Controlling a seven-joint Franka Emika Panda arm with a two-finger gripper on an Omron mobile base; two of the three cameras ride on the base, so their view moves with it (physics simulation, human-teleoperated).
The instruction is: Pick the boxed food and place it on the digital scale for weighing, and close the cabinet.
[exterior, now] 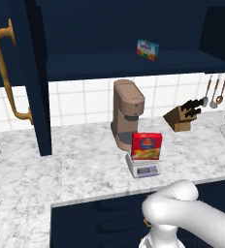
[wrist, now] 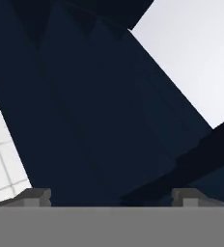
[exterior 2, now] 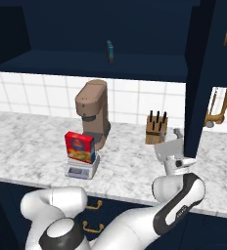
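A: Item one, the cabinet [exterior 2: 196, 83]: both doors stand open. Our gripper [exterior 2: 170, 146] sits against the lower inner edge of the right-hand door; in the hand view the door's dark face [wrist: 99, 120] is right in front of us.

B: Risk?

A: We judge a push so near the bottom corner could slide off the edge, or swing the door unevenly. Its brass handle [exterior 2: 222, 93] is on the far face, so we have nothing to hook.

B: Item two, the counter [exterior: 85, 169]?

A: Open marble on both sides of the scale. The knife block [exterior 2: 156, 128] stands near our wrist, so room there is tight.

B: Item three?

A: Boxed food [exterior: 146, 146] upright on the digital scale [exterior: 142, 167], just before the coffee machine [exterior: 126, 114]. A wide elbow swing might topple it.

B: Pincer?

A: Fingers [wrist: 34, 197] spread wide, holding nothing.
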